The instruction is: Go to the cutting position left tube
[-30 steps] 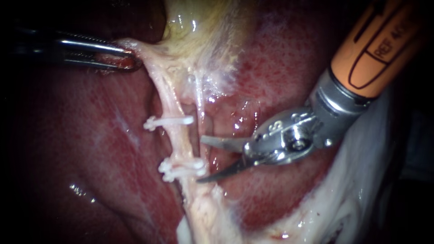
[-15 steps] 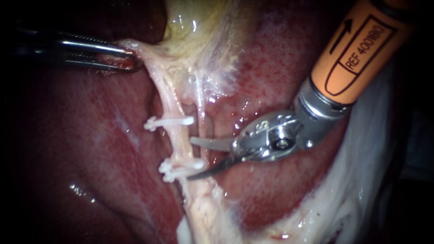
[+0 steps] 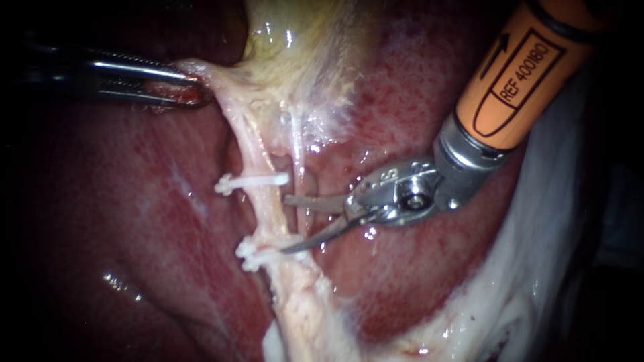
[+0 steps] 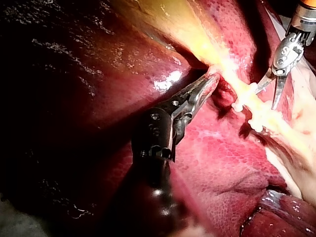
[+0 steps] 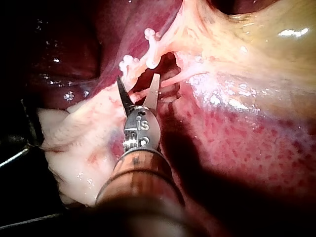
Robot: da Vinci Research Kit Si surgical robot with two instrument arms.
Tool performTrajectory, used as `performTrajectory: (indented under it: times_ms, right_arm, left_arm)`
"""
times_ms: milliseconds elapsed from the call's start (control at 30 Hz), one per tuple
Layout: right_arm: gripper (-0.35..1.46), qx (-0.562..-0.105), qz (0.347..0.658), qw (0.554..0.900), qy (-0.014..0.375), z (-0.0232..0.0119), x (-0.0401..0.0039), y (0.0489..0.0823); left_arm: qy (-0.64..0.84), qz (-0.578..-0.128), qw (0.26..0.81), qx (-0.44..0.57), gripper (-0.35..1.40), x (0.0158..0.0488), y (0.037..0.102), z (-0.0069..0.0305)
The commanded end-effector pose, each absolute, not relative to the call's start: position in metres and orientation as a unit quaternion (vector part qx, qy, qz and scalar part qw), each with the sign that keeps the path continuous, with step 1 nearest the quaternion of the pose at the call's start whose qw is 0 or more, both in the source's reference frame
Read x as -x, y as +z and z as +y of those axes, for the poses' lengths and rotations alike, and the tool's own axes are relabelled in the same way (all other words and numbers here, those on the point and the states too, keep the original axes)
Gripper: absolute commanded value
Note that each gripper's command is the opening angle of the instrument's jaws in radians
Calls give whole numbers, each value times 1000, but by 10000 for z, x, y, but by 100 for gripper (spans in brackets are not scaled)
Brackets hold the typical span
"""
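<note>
Our right instrument (image 3: 284,225) had its two curved blades spread apart, with nothing gripped. Just ahead of the blade tips ran the left tube (image 3: 270,209), pale and stretched; the tips sat at its near edge, not yet around it. One clip (image 3: 251,179) sat on the tube a little beyond one blade. A second clip (image 3: 267,249) lay right at the other blade's tip, and we could not tell whether they touched. A thinner tube (image 3: 298,154) appeared to cross the gap between the blades, closer to their hinge than the left tube. Far beyond the tips, our left instrument (image 3: 193,94) had its jaws clamped on the pale tissue (image 3: 201,70) at the tube's far end, holding it taut over the liver (image 3: 416,288). We judged three risks. Closing from that spot would sever the thinner tube instead. Advancing off-line could catch a clip and loosen it. Reaching too deep could nick the liver behind.
</note>
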State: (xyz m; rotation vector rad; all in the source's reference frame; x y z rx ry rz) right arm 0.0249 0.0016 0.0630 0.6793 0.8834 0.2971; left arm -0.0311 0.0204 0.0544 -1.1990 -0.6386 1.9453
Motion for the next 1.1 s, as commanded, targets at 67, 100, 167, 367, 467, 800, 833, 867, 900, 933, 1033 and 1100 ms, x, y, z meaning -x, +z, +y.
performTrajectory:
  times_ms: [67,100,167,367,467,800,833,867,900,933,1033,1100]
  right_arm:
    - [128,-330,423,833,137,15,-253,631]
    - [128,-334,423,831,134,15,-255,631]
    - [128,-342,425,827,131,15,-259,633]
    - [128,-358,440,814,125,14,-273,634]
    - [126,-366,446,807,124,14,-280,634]
    - [126,-380,468,787,130,18,-295,633]
    - [126,-381,470,785,129,18,-296,632]
    - [126,-384,472,783,130,19,-297,631]
    - [126,-386,474,781,128,19,-298,629]
    - [126,-389,476,778,129,19,-300,627]
    - [126,-398,484,767,134,20,-306,619]
    - [125,-402,490,761,138,20,-311,614]
  left_arm:
    - [760,-250,375,468,-35,311,544,204]
    - [760,-250,375,468,-35,311,544,204]
    - [760,-249,375,468,-35,311,544,204]
    - [760,-249,375,468,-35,312,545,204]
    - [760,-249,375,468,-35,311,545,204]
    - [760,-249,375,468,-35,311,545,204]
    - [760,-249,375,468,-35,311,545,204]
    - [760,-249,375,469,-35,311,545,204]
    - [760,-249,375,469,-35,311,545,204]
    - [760,-249,375,469,-35,311,545,204]
    - [760,-249,375,469,-35,311,546,204]
    - [760,-249,375,469,-35,311,547,204]
